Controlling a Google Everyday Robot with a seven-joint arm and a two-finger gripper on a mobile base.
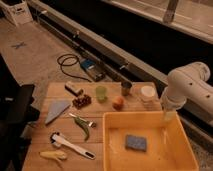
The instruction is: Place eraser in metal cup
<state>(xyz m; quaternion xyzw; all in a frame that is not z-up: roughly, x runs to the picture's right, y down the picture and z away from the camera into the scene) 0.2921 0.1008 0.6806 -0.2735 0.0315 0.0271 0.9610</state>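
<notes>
The eraser (74, 88), a small tan block with a dark face, lies at the back left of the wooden table (45, 137). The metal cup (126, 88), dull grey, stands upright at the back middle, between a pale green cup (101, 93) and a white round container (147, 93). My white arm (187, 87) comes in from the right. My gripper (169, 116) hangs below it over the back right rim of the yellow tray (113, 150), well to the right of the cup and far from the eraser. Nothing shows in the gripper.
A blue sponge (135, 143) lies in the tray. An orange fruit (118, 102), a dark red cluster (81, 101), a grey cloth (56, 110), a green pepper (82, 126), a white-handled tool (70, 145) and a banana (52, 155) lie on the table. A cable (70, 62) lies on the floor behind.
</notes>
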